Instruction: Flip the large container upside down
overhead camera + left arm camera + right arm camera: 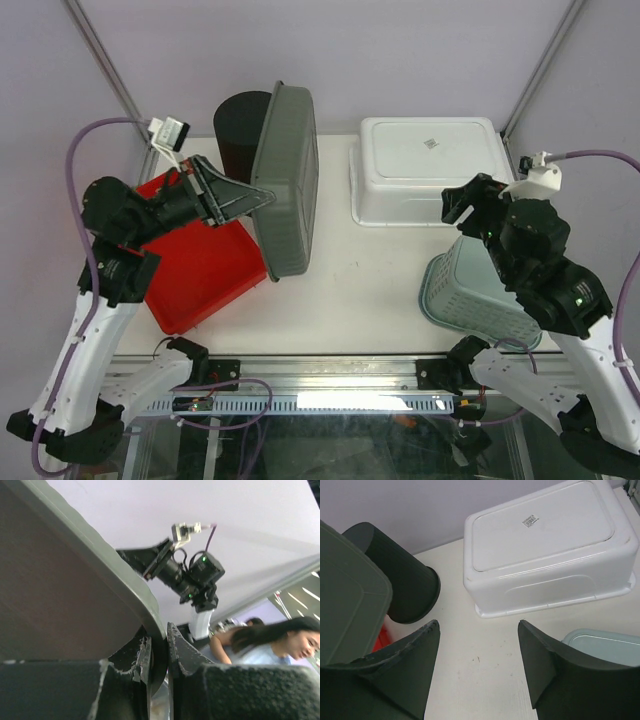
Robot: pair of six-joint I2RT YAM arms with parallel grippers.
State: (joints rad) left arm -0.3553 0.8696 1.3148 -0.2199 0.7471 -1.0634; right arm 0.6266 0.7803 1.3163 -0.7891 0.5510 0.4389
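Left gripper point(158, 641) tight on grey container point(70, 600) rim; white tub point(545, 575) sticker point(531, 520) illegible.

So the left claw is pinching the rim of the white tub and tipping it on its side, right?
Not quite: the left claw pinches the rim of the gray tub, tipped on its side. The white tub sits untouched further right. The top external view shows it.

A: Where is the grey container point(290, 180)?
B: On its side, rim pinched by the left gripper point(262, 200), red tray point(205, 275) beside it, black bin point(238, 125) behind.
A: The right gripper point(465, 205)?
B: By the white tub point(430, 165), above the teal basket point(470, 295).
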